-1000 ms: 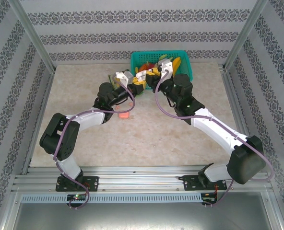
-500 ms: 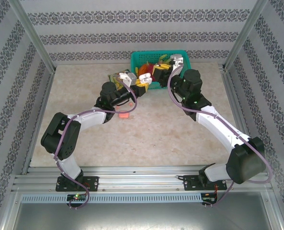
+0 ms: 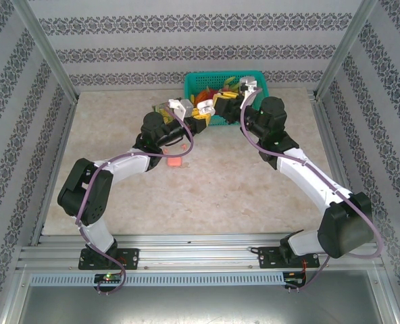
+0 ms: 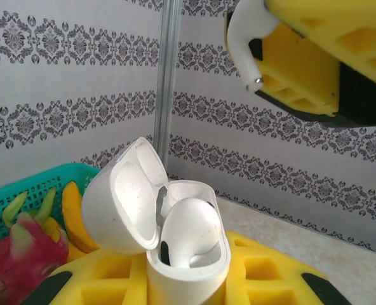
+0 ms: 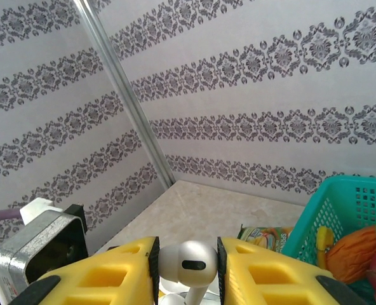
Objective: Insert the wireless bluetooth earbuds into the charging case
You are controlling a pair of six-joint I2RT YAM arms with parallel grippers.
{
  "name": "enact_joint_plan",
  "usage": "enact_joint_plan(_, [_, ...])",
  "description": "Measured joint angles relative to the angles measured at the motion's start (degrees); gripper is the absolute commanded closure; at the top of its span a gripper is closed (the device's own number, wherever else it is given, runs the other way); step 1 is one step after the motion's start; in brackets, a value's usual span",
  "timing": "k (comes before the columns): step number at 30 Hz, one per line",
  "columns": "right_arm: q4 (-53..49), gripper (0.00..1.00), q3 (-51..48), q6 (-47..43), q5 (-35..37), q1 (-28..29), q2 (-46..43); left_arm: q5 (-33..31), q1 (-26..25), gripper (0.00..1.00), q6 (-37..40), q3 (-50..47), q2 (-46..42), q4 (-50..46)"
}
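The left end effector (image 4: 187, 289) is closed on the white charging case (image 4: 194, 270). The case stands upright at lower centre of the left wrist view, its lid tipped open toward the left, and a seated earbud (image 4: 189, 232) rests in it. The right end effector (image 5: 187, 262) pinches the held earbud (image 5: 187, 264), also white, between its yellow fingers (image 5: 112, 274). In the left wrist view this earbud hangs stem-down at upper right, above the open case and apart from it. A teal basket (image 4: 23, 187) sits at the left edge.
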Motion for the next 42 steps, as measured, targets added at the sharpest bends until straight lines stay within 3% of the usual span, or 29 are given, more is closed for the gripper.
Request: enact_joint_plan(42, [-4.13, 0.7, 0.0, -6.93, -2.12, -0.24, 1.99, 1.99, 0.0, 1.0, 2.32, 0.0, -1.97, -1.31])
